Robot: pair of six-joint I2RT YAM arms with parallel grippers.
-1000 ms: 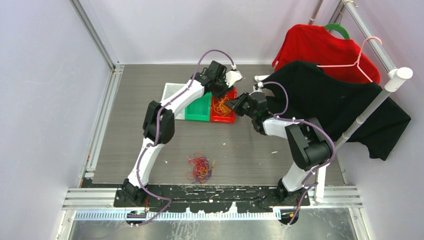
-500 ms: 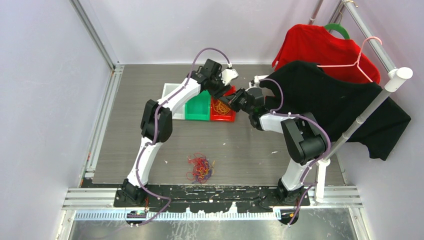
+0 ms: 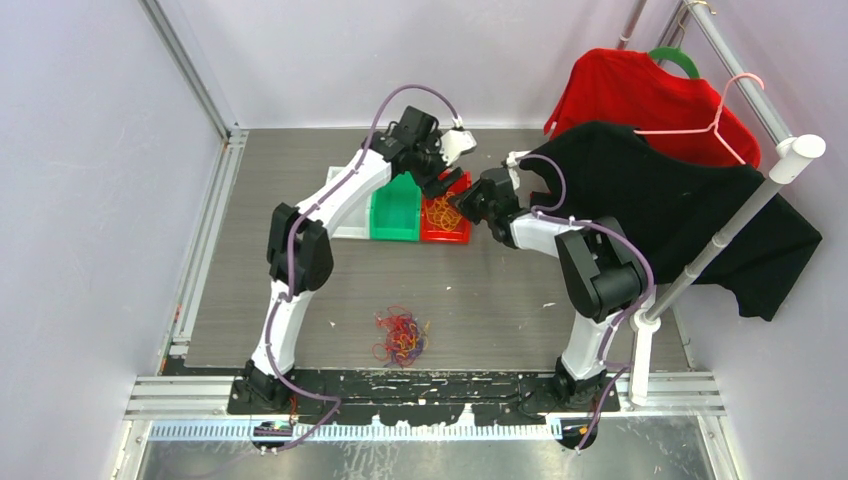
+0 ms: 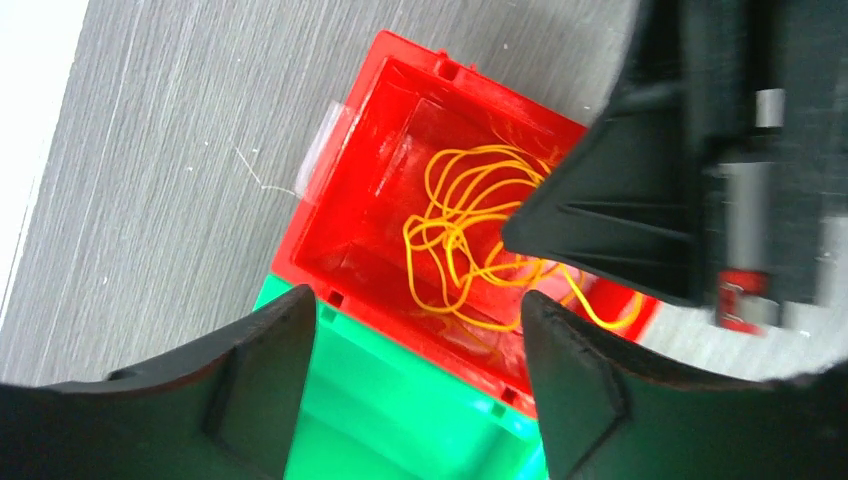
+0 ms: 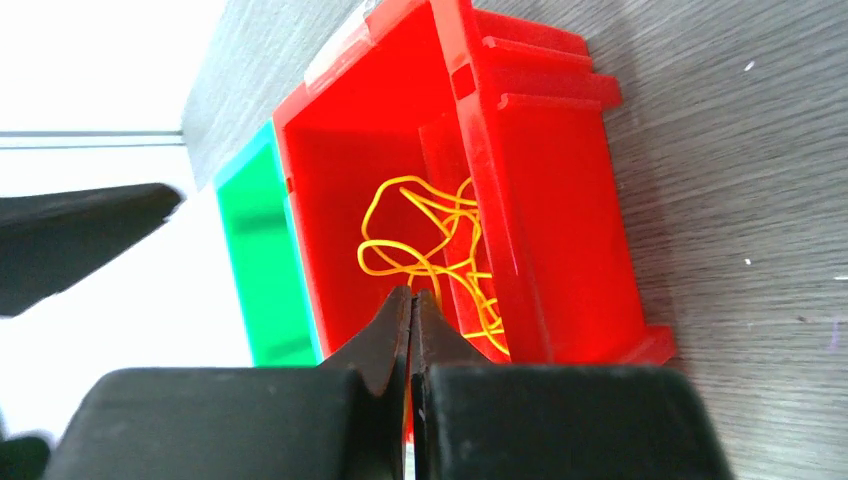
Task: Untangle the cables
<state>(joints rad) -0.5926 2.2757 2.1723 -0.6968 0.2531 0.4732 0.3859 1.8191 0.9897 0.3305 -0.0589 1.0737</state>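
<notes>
An orange-yellow cable (image 3: 441, 213) lies looped in the red bin (image 3: 452, 238); it also shows in the left wrist view (image 4: 465, 235) and the right wrist view (image 5: 420, 235). My right gripper (image 3: 470, 205) is shut, its tips (image 5: 412, 292) low inside the bin's right side, with orange strands running right up to them. My left gripper (image 3: 447, 180) hangs open and empty (image 4: 418, 300) above the red and green bins. A fist-sized tangle of red, orange and dark cables (image 3: 401, 336) lies on the table near the arm bases.
A green bin (image 3: 397, 215) and a white bin (image 3: 345, 185) stand left of the red one. A clothes rack at the right holds a black shirt (image 3: 680, 210) and a red shirt (image 3: 640, 95), close behind the right arm.
My right gripper has moved slightly lower at the red bin. My left gripper has risen higher above the bins. The tangle near the bases has not moved.
</notes>
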